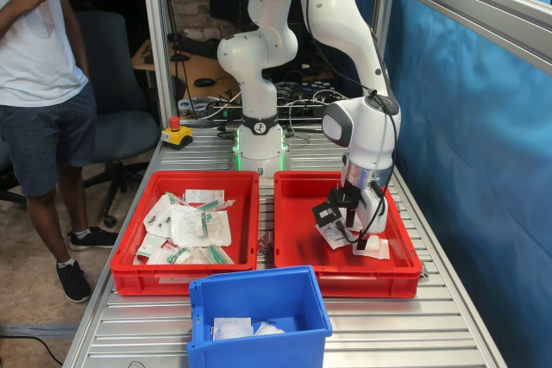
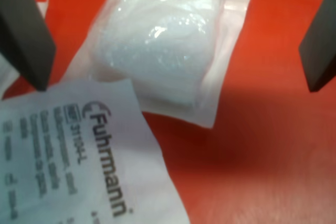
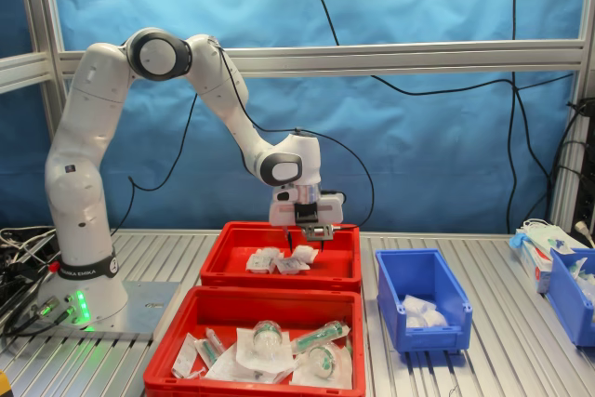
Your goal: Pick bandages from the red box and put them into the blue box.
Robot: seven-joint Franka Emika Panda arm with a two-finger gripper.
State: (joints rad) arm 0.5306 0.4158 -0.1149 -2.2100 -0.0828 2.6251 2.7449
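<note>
The red box (image 1: 362,277) lies on the first exterior view's right and is the far tray in the second exterior view (image 3: 279,276). It holds a few white bandages (image 1: 376,248) (image 3: 279,262). My gripper (image 1: 364,237) (image 3: 311,237) is open and low inside it. In the wrist view the gripper (image 2: 176,82) straddles a puffy white bandage (image 2: 163,40), with one finger (image 2: 23,30) on each side and clear of it. A flat printed packet (image 2: 68,150) overlaps that bandage's edge. The blue box (image 1: 250,280) (image 3: 437,337) holds a few white packets (image 1: 233,327).
A twin red tray (image 1: 185,280) (image 3: 167,360) heaped with green-marked packets sits beside the red box. A person (image 1: 43,84) stands at the first exterior view's left. A red stop button (image 1: 177,131) sits by the arm's base. Another blue bin (image 3: 572,290) stands at the second exterior view's right.
</note>
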